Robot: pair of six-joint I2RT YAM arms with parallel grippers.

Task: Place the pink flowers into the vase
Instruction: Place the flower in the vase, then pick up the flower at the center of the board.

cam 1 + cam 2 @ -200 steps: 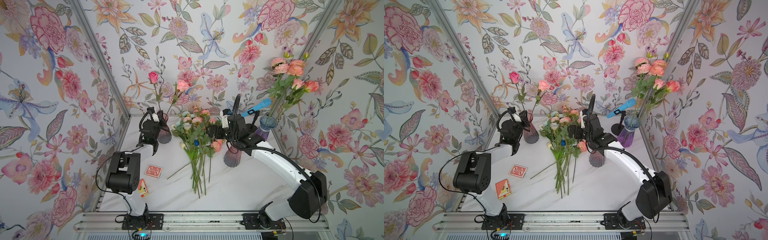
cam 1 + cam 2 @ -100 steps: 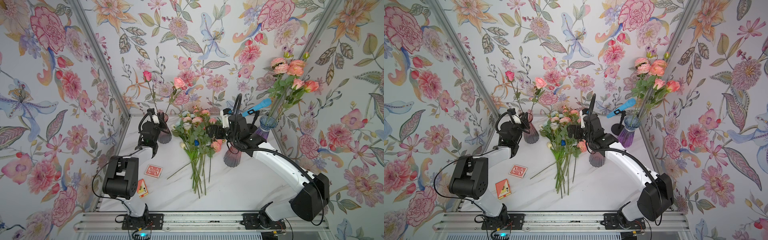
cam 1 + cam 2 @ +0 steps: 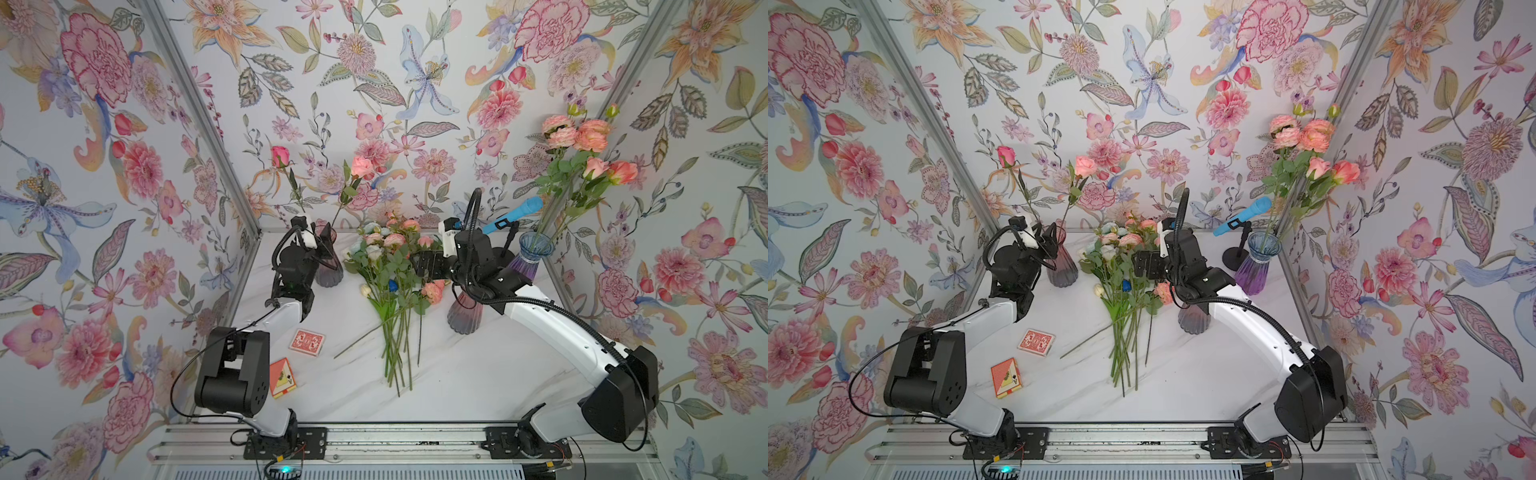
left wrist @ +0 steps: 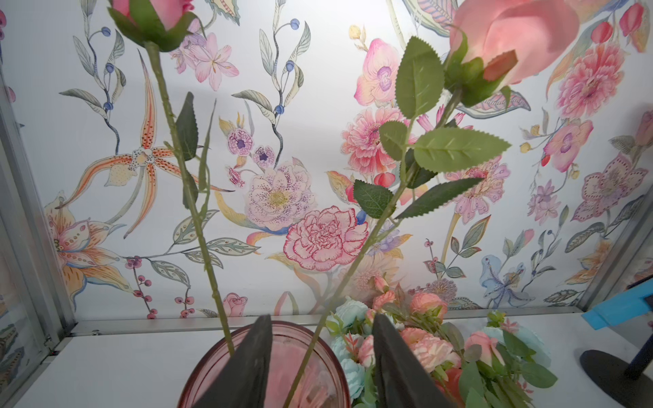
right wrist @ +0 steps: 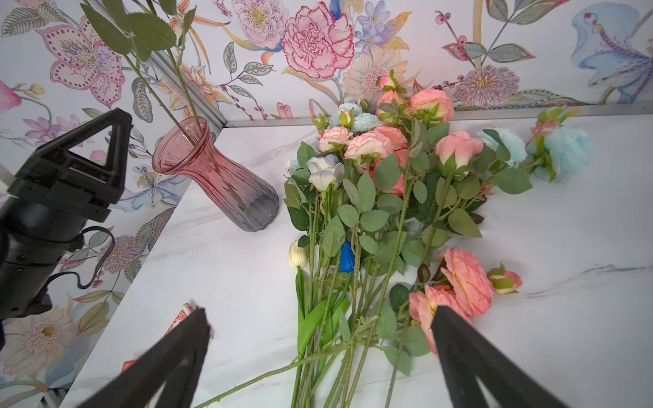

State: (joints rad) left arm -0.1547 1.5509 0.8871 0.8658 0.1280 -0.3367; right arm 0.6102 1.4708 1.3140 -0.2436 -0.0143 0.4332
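Marble counter (image 3: 478,374): left claw (image 4: 322,318) is straddling a rose stem (image 4: 354,270) at the pink vase (image 3: 332,274), half-open, gripping nothing; right claw (image 5: 319,310) is gaping, empty. Withdrawal may snag stem, tipping vase.

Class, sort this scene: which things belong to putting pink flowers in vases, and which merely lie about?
Job: pink flowers, pink vase, purple vase, dark vase.
Lying about: white and blue blooms, card pack, card box, blue microphone.
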